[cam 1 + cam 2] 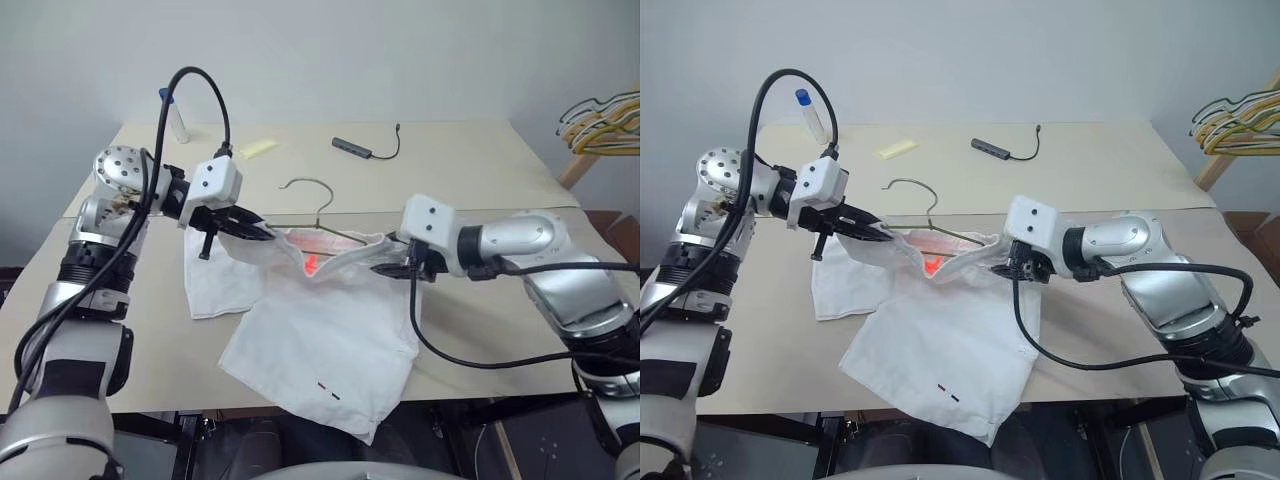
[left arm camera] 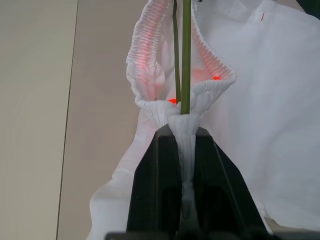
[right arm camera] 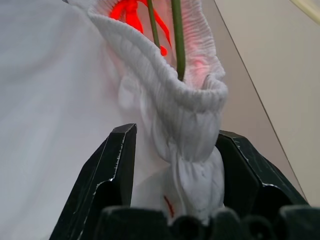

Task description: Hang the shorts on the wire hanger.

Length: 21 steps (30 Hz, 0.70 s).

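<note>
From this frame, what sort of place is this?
Probably a lab or test room set up for laundry practice: a plain beige table against a bare wall, a bunch of hangers at the side, and a small hub with its cable on the table.

Left hand (image 2: 186, 150) pinches the shorts (image 2: 260, 125) waistband around the wire hanger (image 2: 186, 55).

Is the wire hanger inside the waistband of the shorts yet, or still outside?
Inside. The wire hanger runs into the open waistband of the shorts; both wrist views show its wires passing into the gathered opening, with the hook sticking out above.
</note>
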Tool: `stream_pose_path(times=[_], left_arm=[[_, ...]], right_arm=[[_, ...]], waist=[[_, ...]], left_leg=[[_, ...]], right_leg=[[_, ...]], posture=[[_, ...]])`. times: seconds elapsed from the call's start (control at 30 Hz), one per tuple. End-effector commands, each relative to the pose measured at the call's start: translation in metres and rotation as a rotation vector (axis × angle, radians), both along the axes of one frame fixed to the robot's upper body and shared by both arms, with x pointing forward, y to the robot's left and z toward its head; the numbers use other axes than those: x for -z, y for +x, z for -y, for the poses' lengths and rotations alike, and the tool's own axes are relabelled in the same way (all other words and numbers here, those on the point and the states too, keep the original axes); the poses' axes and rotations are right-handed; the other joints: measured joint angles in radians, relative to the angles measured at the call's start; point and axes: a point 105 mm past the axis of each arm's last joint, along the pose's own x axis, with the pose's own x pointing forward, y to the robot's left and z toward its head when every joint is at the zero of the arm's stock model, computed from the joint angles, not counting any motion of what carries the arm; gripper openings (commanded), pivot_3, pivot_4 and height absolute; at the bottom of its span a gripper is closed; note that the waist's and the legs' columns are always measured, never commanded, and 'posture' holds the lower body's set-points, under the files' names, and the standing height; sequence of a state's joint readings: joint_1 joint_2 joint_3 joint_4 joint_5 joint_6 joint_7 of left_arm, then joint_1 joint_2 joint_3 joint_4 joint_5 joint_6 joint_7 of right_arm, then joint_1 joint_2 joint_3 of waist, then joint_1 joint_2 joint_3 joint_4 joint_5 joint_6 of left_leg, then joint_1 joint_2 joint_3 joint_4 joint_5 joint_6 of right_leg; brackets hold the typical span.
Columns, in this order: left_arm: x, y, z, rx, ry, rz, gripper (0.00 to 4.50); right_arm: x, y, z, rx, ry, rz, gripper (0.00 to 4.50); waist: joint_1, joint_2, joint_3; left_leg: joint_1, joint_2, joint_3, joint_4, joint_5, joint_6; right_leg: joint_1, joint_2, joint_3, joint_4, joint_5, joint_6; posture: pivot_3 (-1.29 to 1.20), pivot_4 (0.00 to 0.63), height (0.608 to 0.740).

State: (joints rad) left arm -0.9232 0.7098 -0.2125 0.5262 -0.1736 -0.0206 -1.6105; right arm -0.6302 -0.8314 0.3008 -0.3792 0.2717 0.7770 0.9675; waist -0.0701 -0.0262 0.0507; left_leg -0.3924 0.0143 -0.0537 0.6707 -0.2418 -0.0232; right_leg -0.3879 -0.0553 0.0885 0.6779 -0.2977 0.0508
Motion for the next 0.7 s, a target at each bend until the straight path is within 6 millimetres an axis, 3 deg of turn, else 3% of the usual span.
stream_pose_path(times=[0.03, 0.13, 0.3, 0.47, 0.5, 0.7], left_arm=[[-0.016, -0.002, 0.0, 0.017, -0.05, 0.056, 0.03], [-0.014, -0.002, -0.001, 0.017, -0.052, 0.053, 0.03], [-0.014, -0.003, -0.001, 0.021, -0.06, 0.052, 0.03], [-0.017, -0.003, 0.0, 0.018, -0.1, 0.014, 0.03], [-0.018, -0.001, 0.0, 0.009, -0.117, 0.01, 0.77], [-0.02, 0.009, 0.0, -0.037, -0.18, 0.024, 2.49]], right_arm=[[-0.012, -0.001, -0.006, -0.017, 0.02, 0.016, 2.48], [-0.01, 0.0, -0.007, -0.008, 0.022, -0.001, 1.83], [-0.006, 0.003, -0.005, 0.013, 0.016, -0.002, 0.14], [-0.002, 0.004, -0.002, 0.028, 0.0, 0.004, 0.02], [-0.002, 0.004, -0.002, 0.03, -0.001, 0.005, 0.0], [-0.004, 0.005, 0.001, 0.068, 0.028, 0.002, 0.0]], waist=[[0.0, 0.0, 0.0], [0.0, 0.0, 0.0], [0.0, 0.0, 0.0], [0.0, 0.0, 0.0], [0.0, 0.0, 0.0], [0.0, 0.0, 0.0]], left_leg=[[0.0, 0.0, 0.0, 0.0, 0.0, 0.0], [0.0, 0.0, 0.0, 0.0, 0.0, 0.0], [0.0, 0.0, 0.0, 0.0, 0.0, 0.0], [0.0, 0.0, 0.0, 0.0, 0.0, 0.0], [0.0, 0.0, 0.0, 0.0, 0.0, 0.0], [0.0, 0.0, 0.0, 0.0, 0.0, 0.0]], right_leg=[[0.0, 0.0, 0.0, 0.0, 0.0, 0.0], [0.0, 0.0, 0.0, 0.0, 0.0, 0.0], [0.0, 0.0, 0.0, 0.0, 0.0, 0.0], [0.0, 0.0, 0.0, 0.0, 0.0, 0.0], [0.0, 0.0, 0.0, 0.0, 0.0, 0.0], [0.0, 0.0, 0.0, 0.001, 0.0, 0.0]], posture=[[-0.03, 0.0, 0.74], [-0.03, 0.0, 0.74], [-0.03, 0.0, 0.74], [-0.04, 0.0, 0.74], [-0.04, 0.0, 0.74], [-0.05, 0.0, 0.74]])
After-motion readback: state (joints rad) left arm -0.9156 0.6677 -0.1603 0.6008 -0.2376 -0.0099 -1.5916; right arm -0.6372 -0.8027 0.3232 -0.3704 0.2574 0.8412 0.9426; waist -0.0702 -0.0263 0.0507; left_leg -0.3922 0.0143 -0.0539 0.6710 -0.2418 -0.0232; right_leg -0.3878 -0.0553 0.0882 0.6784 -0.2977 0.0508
